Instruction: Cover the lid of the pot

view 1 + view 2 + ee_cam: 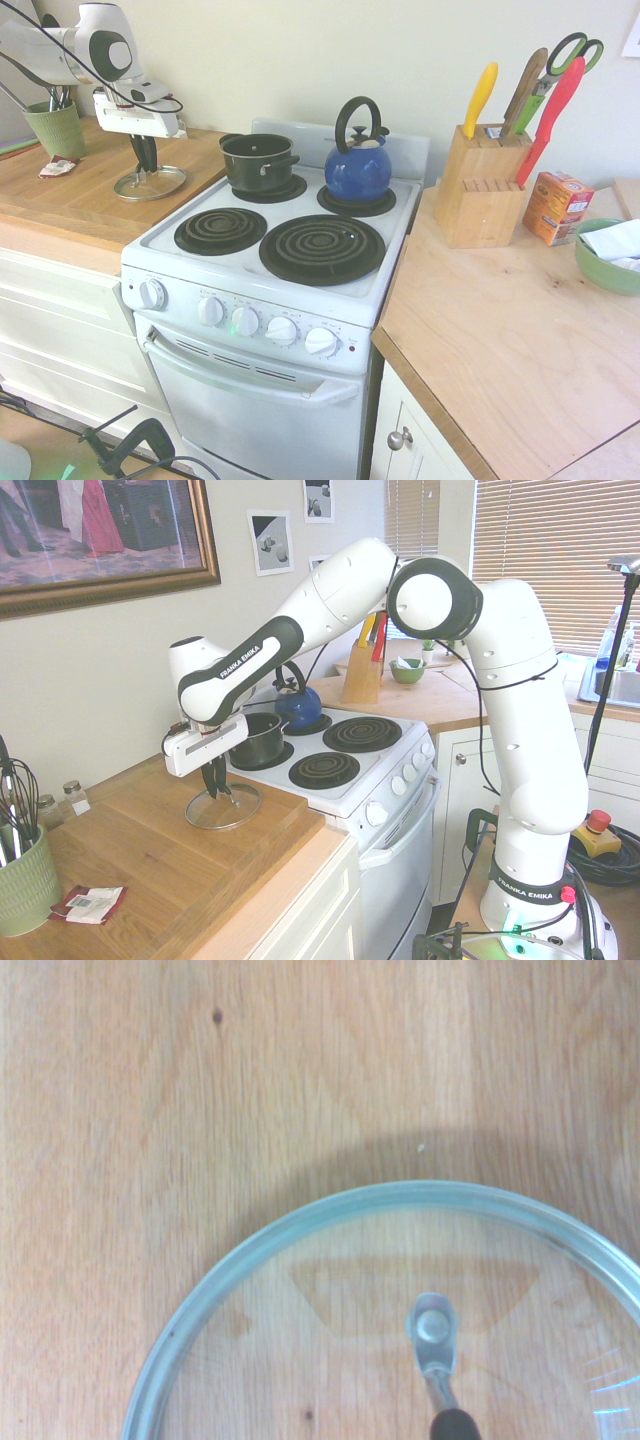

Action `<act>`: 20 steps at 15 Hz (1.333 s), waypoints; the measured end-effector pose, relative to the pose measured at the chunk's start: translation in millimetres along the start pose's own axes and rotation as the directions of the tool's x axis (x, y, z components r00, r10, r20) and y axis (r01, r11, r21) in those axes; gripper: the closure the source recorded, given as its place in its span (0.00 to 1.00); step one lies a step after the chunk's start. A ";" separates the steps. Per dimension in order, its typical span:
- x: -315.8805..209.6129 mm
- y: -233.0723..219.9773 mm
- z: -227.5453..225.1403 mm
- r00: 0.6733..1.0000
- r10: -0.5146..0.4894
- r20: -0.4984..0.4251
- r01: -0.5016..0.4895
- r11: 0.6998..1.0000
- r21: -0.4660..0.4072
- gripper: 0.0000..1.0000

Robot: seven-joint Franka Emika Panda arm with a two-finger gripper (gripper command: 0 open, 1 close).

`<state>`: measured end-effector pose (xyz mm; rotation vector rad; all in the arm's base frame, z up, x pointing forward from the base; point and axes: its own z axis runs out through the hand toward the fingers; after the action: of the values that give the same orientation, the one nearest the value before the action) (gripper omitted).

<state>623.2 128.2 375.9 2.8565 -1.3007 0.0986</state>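
Observation:
The clear glass lid (166, 186) is at the wooden counter left of the stove. My gripper (146, 166) stands straight above it, fingers shut on the knob at its centre. The second exterior view shows the same grip (215, 784) over the lid (237, 810). From the wrist, the lid (330, 1290) fills the lower frame, with its metal knob mount (434, 1332) showing through the glass. I cannot tell whether the lid is off the wood. The dark pot (256, 160) stands open on the back left burner, to the right of the lid.
A blue kettle (357, 170) sits on the back right burner beside the pot. The two front burners (320, 248) are bare. A green utensil cup (55, 128) stands behind the lid. A knife block (480, 185) is right of the stove.

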 end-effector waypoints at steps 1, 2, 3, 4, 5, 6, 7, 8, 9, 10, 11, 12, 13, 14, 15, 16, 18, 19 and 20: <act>2.3 -1.3 -4.1 1.000 0.004 -0.005 -0.004 1.000 0.007 1.00; 5.8 -3.0 -10.6 1.000 0.009 -0.011 -0.009 1.000 0.017 1.00; 11.0 -4.1 -19.5 1.000 0.017 -0.017 -0.017 1.000 0.023 1.00; 18.3 -4.4 -30.6 0.999 0.027 -0.025 -0.027 0.999 0.029 1.00; 28.1 -3.7 -44.7 0.999 0.042 -0.033 -0.041 0.999 0.035 1.00; 39.0 -2.3 -60.0 0.997 0.059 -0.042 -0.057 0.997 0.042 1.00; 52.3 0.4 -77.4 0.996 0.079 -0.051 -0.077 0.996 0.048 1.00; 65.3 3.9 -93.5 0.993 0.101 -0.057 -0.098 0.994 0.053 1.00; 80.0 8.3 -109.9 0.990 0.126 -0.063 -0.123 0.991 0.061 1.00; 96.2 13.6 -123.9 0.986 0.154 -0.068 -0.149 0.987 0.067 1.00; 114.1 19.0 -134.5 0.981 0.182 -0.070 -0.177 0.981 0.073 1.00; 134.1 25.4 -141.6 0.975 0.212 -0.069 -0.206 0.975 0.079 1.00; 153.2 31.4 -144.4 0.969 0.238 -0.067 -0.232 0.969 0.085 1.00; 172.4 38.2 -144.8 0.962 0.265 -0.065 -0.259 0.962 0.088 1.00; 190.8 45.3 -144.1 0.955 0.290 -0.063 -0.284 0.955 0.087 1.00; 207.5 52.1 -142.5 0.949 0.311 -0.058 -0.306 0.948 0.087 1.00; 233.2 64.4 -138.6 0.937 0.346 -0.052 -0.341 0.936 0.087 1.00; 240.8 68.5 -136.3 0.933 0.356 -0.050 -0.352 0.932 0.086 1.00; 245.6 71.5 -132.8 0.930 0.363 -0.049 -0.359 0.930 0.082 1.00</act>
<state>722.6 -100.2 520.8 2.6046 -1.8284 0.2384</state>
